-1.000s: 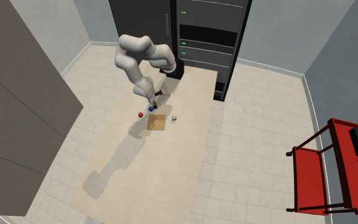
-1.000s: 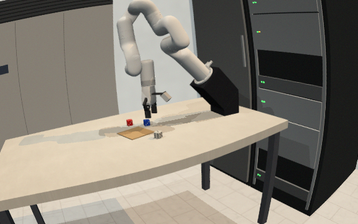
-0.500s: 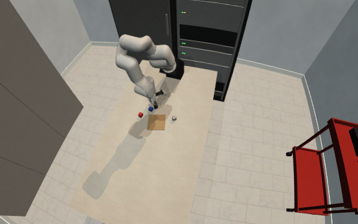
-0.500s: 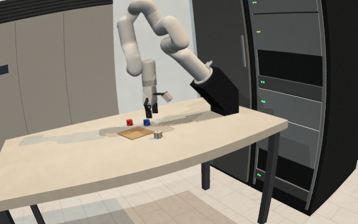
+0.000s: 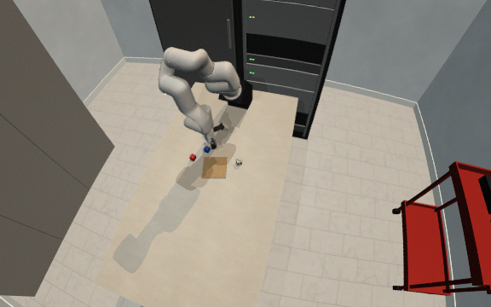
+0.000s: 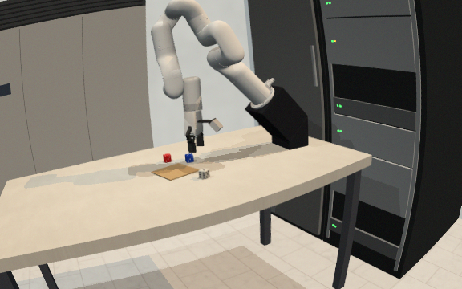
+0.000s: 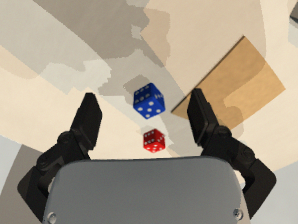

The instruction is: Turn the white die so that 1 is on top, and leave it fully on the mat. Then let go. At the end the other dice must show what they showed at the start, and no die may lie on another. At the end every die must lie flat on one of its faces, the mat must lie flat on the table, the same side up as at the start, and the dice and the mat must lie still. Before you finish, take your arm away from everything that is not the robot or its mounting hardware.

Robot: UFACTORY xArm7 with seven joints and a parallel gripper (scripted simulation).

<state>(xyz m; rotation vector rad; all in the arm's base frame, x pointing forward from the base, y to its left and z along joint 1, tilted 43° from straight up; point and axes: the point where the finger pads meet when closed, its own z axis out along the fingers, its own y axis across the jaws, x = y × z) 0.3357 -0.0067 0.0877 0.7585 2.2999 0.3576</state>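
The white die [image 5: 239, 162] [image 6: 204, 173] lies on the table beside the mat [image 5: 215, 168] [image 6: 173, 172] [image 7: 250, 75], on the side away from the red die; its top number is too small to tell. The mat is a flat tan rectangle with no die on it. A blue die [image 5: 206, 149] [image 6: 189, 158] [image 7: 149, 101] and a red die [image 5: 193, 157] [image 6: 167, 157] [image 7: 154, 140] lie on the table off the mat. My gripper [image 5: 210, 142] [image 6: 196, 145] [image 7: 143, 101] is open and empty, above the table close to the blue die. The white die is not seen in the wrist view.
The table [image 5: 228, 222] [image 6: 95, 209] carries the arm's black base [image 6: 289, 120] at its far end. A dark rack [image 5: 288, 43] [image 6: 375, 140] stands behind the base. A red cart [image 5: 424, 247] stands on the floor to the right in the top view.
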